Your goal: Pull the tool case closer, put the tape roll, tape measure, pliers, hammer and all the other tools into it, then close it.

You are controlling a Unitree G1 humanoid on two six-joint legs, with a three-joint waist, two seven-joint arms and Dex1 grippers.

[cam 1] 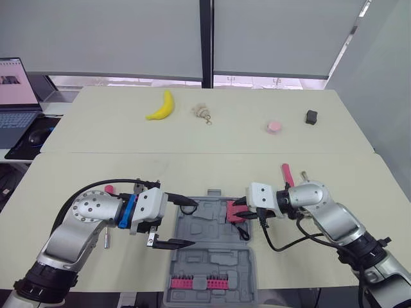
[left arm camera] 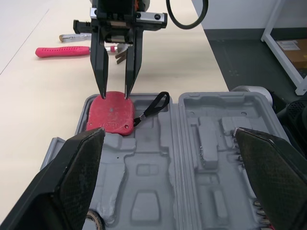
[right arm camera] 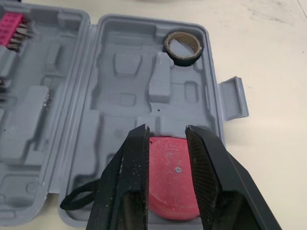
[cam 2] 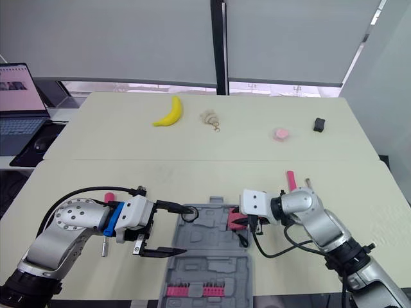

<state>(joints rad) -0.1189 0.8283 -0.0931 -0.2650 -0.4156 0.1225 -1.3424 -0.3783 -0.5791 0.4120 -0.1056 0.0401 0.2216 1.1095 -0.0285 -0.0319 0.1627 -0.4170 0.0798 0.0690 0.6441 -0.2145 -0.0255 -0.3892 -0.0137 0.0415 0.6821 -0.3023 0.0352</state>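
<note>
Tool case (cam 1: pixel 207 255): it lies open and flat, and its front half reaches the near edge of the table (cam 1: pixel 77 173).
Tape measure (left arm camera: pixel 111 111): red, lying flat in the far right corner recess of the case.
Right gripper (right arm camera: pixel 166 129): the fingers stand a narrow gap apart with their tips at the tape measure's outer edge, clasping nothing.
Left gripper (cam 1: pixel 192 222): spread wide and holding nothing, over the case's left rim.
Tape roll (right arm camera: pixel 183 46): in the far left corner recess, just beside the left gripper.
Red-handled tool (cam 1: pixel 287 174): on the table behind the right arm, apart from the case.
Room: bare tabletop lies behind the case, up to the seam.
</note>
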